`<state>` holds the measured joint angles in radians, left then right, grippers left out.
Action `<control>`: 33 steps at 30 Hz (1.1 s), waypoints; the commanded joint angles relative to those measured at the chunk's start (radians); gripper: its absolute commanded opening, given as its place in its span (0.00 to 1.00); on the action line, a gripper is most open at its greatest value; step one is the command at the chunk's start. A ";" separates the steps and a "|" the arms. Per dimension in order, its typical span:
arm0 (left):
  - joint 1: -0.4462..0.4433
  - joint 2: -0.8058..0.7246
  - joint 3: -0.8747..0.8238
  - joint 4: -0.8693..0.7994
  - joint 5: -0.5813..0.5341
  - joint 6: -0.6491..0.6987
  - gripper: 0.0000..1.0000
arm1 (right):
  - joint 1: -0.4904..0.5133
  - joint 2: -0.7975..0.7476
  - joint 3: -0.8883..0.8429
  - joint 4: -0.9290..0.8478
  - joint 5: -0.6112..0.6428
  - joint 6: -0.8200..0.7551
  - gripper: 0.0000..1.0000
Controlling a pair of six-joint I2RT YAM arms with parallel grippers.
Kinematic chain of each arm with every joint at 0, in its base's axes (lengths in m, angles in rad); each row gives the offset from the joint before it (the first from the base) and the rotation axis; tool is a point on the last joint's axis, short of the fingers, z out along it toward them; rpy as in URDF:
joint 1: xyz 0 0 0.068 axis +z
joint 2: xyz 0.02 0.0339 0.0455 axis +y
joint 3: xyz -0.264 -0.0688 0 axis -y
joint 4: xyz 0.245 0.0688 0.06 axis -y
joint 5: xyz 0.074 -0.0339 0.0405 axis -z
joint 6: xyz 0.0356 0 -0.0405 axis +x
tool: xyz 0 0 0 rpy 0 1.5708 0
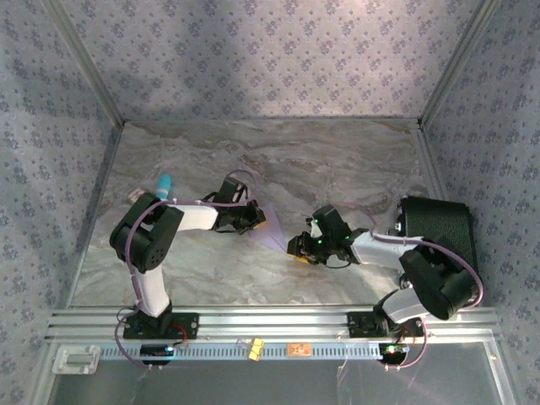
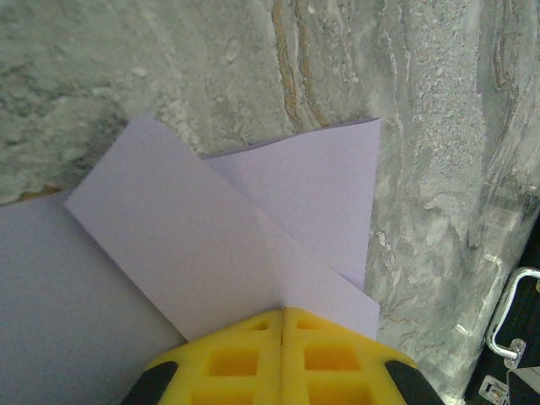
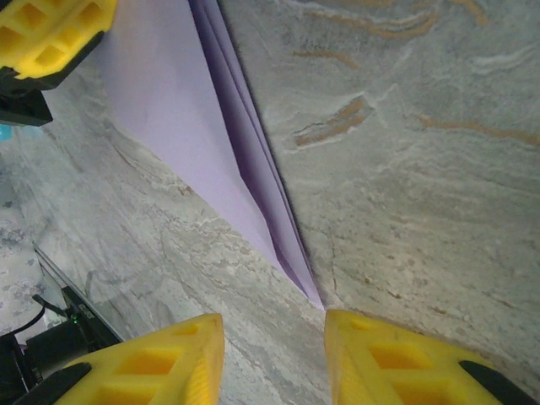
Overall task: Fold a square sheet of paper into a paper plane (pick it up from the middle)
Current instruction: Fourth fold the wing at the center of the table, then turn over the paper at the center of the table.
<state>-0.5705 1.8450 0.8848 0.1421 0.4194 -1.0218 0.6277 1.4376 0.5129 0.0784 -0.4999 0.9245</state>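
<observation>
My left gripper is pinched shut on the paper plane, mid-worktop. My right gripper gapes open at its nose. The plane looks feather-light, limp and easily creased, so I'd grip its layered centre fold.

Top view: dim, even overhead light, with a paler patch on the patterned back wall and faint, soft shadows on the grey marbled tabletop. Wrist views: brighter. The lavender-purple paper plane is clearly coloured, and the close yellow pads of the right gripper are soft-focused.
</observation>
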 commanded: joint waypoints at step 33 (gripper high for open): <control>0.014 0.019 -0.049 -0.024 -0.008 -0.039 0.05 | 0.017 0.075 0.023 0.135 0.015 0.059 0.34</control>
<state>-0.5632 1.8450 0.8650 0.1818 0.4351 -1.0531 0.6422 1.5021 0.5301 0.1829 -0.4999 0.9737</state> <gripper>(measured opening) 0.052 0.345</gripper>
